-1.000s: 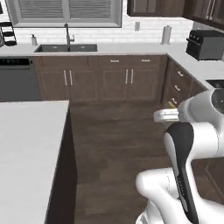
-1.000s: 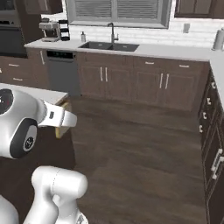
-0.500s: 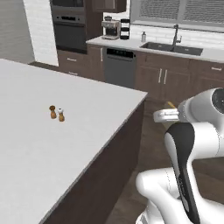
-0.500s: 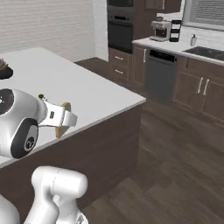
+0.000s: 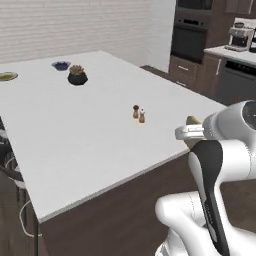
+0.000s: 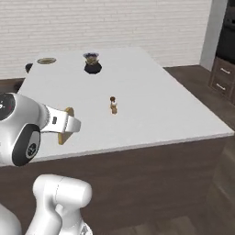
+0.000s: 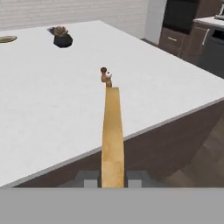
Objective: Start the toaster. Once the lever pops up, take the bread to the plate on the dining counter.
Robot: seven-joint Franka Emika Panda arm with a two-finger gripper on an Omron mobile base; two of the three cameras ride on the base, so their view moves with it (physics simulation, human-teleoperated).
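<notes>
My gripper (image 7: 112, 178) is shut on the bread (image 7: 112, 135), a pale tan slice seen edge-on that points out over the dining counter (image 7: 52, 100). The same bread (image 5: 192, 120) sticks out of the hand just off the white slab's near corner (image 5: 75, 130), and the bread's edge (image 6: 64, 136) also shows under the hand from the right side. The plate (image 5: 6, 76) lies at the far left end of the counter (image 6: 137, 105), well beyond the hand; it is the round plate (image 6: 47, 60) and the flat plate (image 7: 6, 39). The toaster and lever are out of view.
Two small shakers (image 5: 138, 114) (image 7: 105, 76) stand mid-counter in line with the bread. A dark pot with a plant (image 5: 77, 75) (image 6: 92, 63) and a blue bowl (image 5: 61, 65) sit near the plate. Wall ovens (image 5: 192, 30) and a coffee machine (image 5: 239, 35) stand behind.
The whole picture has swung from the sink wall and floor to the dining counter, so the base has turned. The bread stays held in the shut gripper.
</notes>
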